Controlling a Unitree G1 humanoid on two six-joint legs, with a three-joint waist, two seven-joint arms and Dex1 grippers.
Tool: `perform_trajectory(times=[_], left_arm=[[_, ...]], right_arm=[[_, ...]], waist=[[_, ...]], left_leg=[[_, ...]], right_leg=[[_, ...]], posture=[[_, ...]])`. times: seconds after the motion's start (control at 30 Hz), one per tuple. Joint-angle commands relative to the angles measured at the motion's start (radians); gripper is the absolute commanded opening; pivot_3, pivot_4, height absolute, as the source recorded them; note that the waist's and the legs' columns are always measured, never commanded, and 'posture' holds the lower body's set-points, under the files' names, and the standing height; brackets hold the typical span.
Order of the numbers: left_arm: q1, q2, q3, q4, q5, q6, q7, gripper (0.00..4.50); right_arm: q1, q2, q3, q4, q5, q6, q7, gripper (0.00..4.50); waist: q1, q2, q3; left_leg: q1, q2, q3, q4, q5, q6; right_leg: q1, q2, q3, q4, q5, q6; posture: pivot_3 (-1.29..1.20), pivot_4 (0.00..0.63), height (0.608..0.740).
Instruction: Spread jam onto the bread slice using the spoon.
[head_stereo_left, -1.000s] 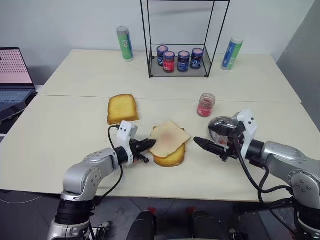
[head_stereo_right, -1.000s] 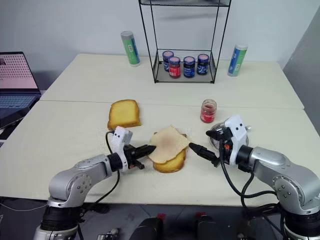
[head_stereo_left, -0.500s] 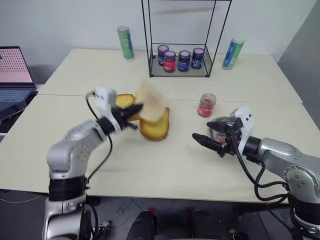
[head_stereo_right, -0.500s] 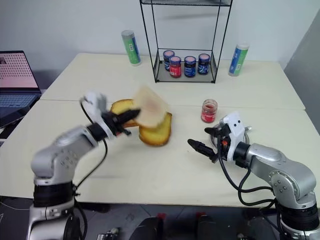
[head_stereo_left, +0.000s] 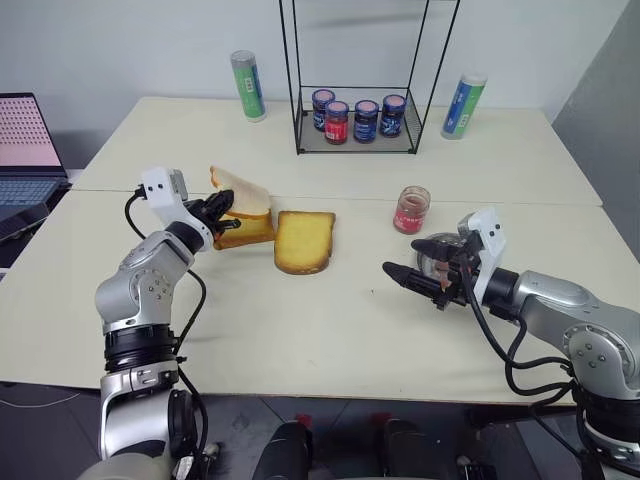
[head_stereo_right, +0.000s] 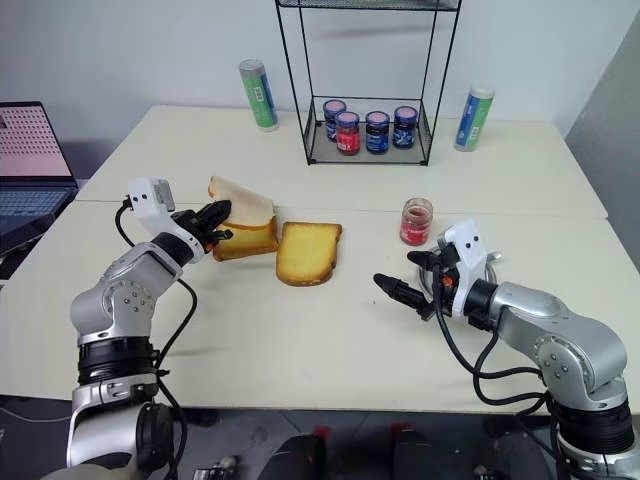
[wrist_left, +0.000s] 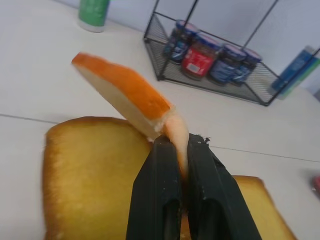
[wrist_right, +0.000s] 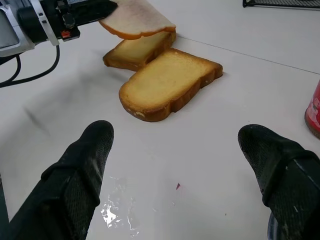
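Two grippers: one busy, one free.
landmark: jam jar, right half of table; all places given off it.
right gripper: nearest the camera, just in front of the jar and slightly toward the table centre; fingers spread wide, nothing between them; points toward the table middle.
steel dish: right by the right gripper's wrist, between it and the jar; contents hidden by the arm.
spoon: can't locate it; may be in the dish, not visible.
toast A: thick golden slice, flat on the table, left of the jar, roughly mid-table.
toast B: second thick slice, further left of the jar, beside toast A.
left gripper: far left of the jar, fingers clamped on one edge of the bread slice.
bread slice: thin pale slice, held tilted in the air above toast B, not lying flat; free end points away from the gripper, toward the far side.
wire rack: behind the jar, four dark-lidded jars in it.
key relation: slice sits well left of the jar and of the free right gripper; long axis runs out from the left fingers; left arm is the nearer one by far.
judgement: slice needs to be set down flat before spreading; right arm is nearer the jar and dish, so the spoon pickup likely falls to it.
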Motion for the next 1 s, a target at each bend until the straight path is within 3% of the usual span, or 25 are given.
perform_trajectory(times=[0.03,0.17,0.27,0.37,0.57,0.77,1.0], left_arm=[[0.008,0.001,0.018,-0.045,-0.016,-0.021,-0.014,0.01],[0.032,0.004,0.017,-0.190,-0.178,0.121,-0.098,0.01],[0.137,0.067,-0.052,-0.401,-0.360,0.339,-0.211,0.01],[0.222,0.086,-0.114,-0.512,-0.427,0.432,-0.230,0.01],[0.336,0.113,-0.221,-0.574,-0.406,0.456,-0.264,0.01],[0.425,0.218,-0.407,-0.566,-0.189,0.325,-0.328,0.01],[0.388,0.185,-0.409,-0.471,-0.060,0.229,-0.279,0.01]], right_arm=[[-0.009,-0.007,-0.010,-0.015,-0.005,-0.020,0.007,4.50],[-0.004,-0.009,-0.011,-0.024,0.000,-0.011,0.011,4.50],[0.004,-0.022,-0.022,-0.029,0.011,-0.003,0.021,4.50],[0.012,-0.037,-0.033,-0.028,0.019,0.000,0.032,4.50],[0.023,-0.058,-0.043,-0.031,0.032,0.002,0.040,4.50],[0.033,-0.063,-0.049,-0.041,0.042,0.008,0.036,4.50],[0.028,-0.060,-0.043,-0.036,0.035,0.004,0.038,4.50]], waist=[[0.000,0.000,0.000],[0.000,0.000,0.000],[-0.003,0.000,0.000],[-0.004,0.001,-0.001],[-0.002,0.001,-0.001],[0.000,0.001,0.000],[0.001,0.001,0.000]], left_leg=[[0.000,0.000,0.000,0.000,0.000,0.000],[0.000,0.000,0.000,0.000,0.000,0.000],[0.000,0.000,0.000,0.000,0.000,0.000],[0.000,0.000,0.000,-0.001,0.000,0.000],[0.002,0.001,0.001,0.000,0.000,0.000],[0.001,0.001,0.001,-0.001,0.000,0.000],[0.001,0.001,0.001,-0.001,0.000,0.001]], right_leg=[[0.000,0.000,0.000,0.000,0.000,0.000],[0.000,0.000,0.000,0.000,0.000,0.000],[0.000,0.000,0.001,0.000,0.000,0.000],[0.000,0.000,0.002,0.000,0.000,0.000],[0.001,0.001,0.001,0.001,0.000,0.000],[0.001,0.001,0.002,0.000,0.000,0.000],[0.001,0.001,0.001,0.000,0.000,0.000]], posture=[[0.00,0.150,0.740],[0.00,0.150,0.740],[0.00,0.150,0.740],[0.00,0.150,0.740],[0.00,0.150,0.740],[0.00,0.150,0.740],[0.00,0.150,0.740]])
